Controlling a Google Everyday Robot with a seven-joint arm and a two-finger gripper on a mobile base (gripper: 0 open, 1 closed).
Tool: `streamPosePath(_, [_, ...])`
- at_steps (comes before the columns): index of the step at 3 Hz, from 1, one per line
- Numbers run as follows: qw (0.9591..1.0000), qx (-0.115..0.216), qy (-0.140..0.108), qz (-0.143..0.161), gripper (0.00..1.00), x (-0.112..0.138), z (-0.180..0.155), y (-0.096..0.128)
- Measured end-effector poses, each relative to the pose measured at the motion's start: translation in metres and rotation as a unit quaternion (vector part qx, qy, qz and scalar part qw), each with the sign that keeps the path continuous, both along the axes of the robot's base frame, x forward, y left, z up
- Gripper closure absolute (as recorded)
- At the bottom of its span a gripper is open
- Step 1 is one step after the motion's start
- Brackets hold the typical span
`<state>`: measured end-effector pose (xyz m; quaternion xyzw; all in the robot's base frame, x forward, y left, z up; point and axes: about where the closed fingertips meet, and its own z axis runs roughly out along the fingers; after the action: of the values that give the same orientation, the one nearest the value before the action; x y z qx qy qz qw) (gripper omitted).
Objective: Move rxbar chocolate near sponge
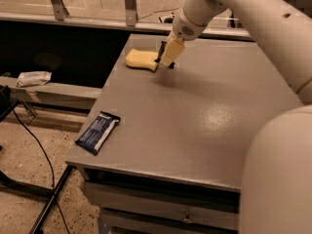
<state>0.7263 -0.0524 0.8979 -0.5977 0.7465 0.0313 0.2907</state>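
Observation:
The pale yellow sponge (141, 60) lies at the far left of the grey table (195, 126). My gripper (165, 58) is right beside the sponge's right end, low over the table, letting go of the rxbar chocolate (161, 51). Only a thin black strip of the bar shows behind the pale fingers (168, 54); the rest of it is hidden. The arm reaches in from the upper right.
A dark blue wrapped bar (97, 132) lies at the table's front left corner, close to the edge. A crumpled white wrapper (33, 77) lies on a low ledge to the left. Cables run across the floor on the left.

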Motion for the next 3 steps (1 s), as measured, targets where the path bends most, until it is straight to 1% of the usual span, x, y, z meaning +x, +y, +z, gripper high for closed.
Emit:
streamPosePath(1, [0.9999,0.010,-0.001,-0.007,0.65,0.0174,-0.0054,0.0027])
streamPosePath(2, [0.9999,0.009,0.003,-0.005,0.33,0.0173,-0.0101,0.0058])
streamPosePath(3, [0.9999,0.008,0.005,-0.003,0.10,0.0175,-0.0127,0.0073])
